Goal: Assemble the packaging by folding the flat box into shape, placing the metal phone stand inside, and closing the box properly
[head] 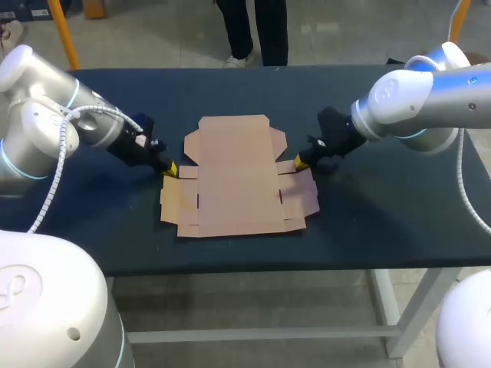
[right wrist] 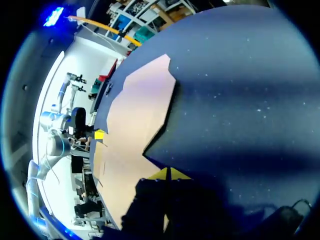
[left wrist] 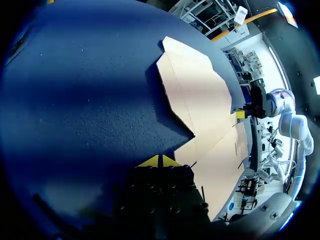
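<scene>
The flat brown cardboard box [head: 234, 176] lies unfolded in the middle of the dark table [head: 391, 222]. My left gripper [head: 169, 169] is shut, its yellow tips low at the box's left side flap. My right gripper [head: 300, 161] is also shut, its tips at the box's right side flap. In the left wrist view the shut tips of the left gripper [left wrist: 159, 161] sit at the edge of the cardboard [left wrist: 200, 105], with my other arm's gripper [left wrist: 240, 114] across the sheet. In the right wrist view the right gripper [right wrist: 165, 174] is likewise at the cardboard's [right wrist: 135, 125] edge. No phone stand is visible.
Bare dark tabletop [head: 115, 222] surrounds the cardboard on all sides. A person's legs stand beyond the far edge, not touching the table.
</scene>
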`<action>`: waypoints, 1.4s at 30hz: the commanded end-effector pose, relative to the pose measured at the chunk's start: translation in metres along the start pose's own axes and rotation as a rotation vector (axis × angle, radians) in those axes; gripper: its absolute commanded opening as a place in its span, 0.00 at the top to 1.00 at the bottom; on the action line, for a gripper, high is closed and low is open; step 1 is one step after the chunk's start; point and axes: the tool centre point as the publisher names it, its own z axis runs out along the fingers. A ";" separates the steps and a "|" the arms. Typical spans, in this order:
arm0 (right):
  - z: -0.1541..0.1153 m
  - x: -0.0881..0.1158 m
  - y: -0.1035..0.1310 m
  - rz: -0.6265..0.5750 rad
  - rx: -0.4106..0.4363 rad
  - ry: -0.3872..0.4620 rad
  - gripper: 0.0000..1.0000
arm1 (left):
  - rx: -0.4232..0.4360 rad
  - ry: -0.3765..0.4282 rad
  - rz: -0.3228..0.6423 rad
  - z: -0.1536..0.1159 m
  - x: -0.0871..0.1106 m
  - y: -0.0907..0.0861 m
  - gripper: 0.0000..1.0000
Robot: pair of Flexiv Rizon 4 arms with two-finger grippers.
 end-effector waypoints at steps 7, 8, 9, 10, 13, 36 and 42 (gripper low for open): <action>0.002 -0.001 -0.001 -0.006 -0.010 0.022 1.00 | -0.003 0.062 -0.006 0.005 -0.010 0.003 1.00; 0.002 -0.001 -0.001 -0.006 -0.010 0.022 1.00 | -0.003 0.069 -0.005 0.005 -0.011 0.003 1.00; 0.002 -0.001 -0.001 -0.006 -0.011 0.023 1.00 | -0.004 0.074 -0.005 0.005 -0.011 0.003 1.00; 0.002 -0.001 -0.001 -0.006 -0.012 0.023 1.00 | -0.006 0.086 -0.003 0.005 -0.012 0.003 1.00; 0.003 0.000 -0.001 -0.005 -0.012 0.026 1.00 | -0.013 0.098 0.002 0.007 -0.012 0.003 1.00; 0.002 0.008 -0.002 -0.015 -0.042 0.045 1.00 | -0.033 0.140 0.075 0.008 0.007 0.004 1.00; 0.002 0.011 -0.003 -0.016 -0.061 0.045 1.00 | -0.032 0.125 0.075 0.007 0.013 0.004 1.00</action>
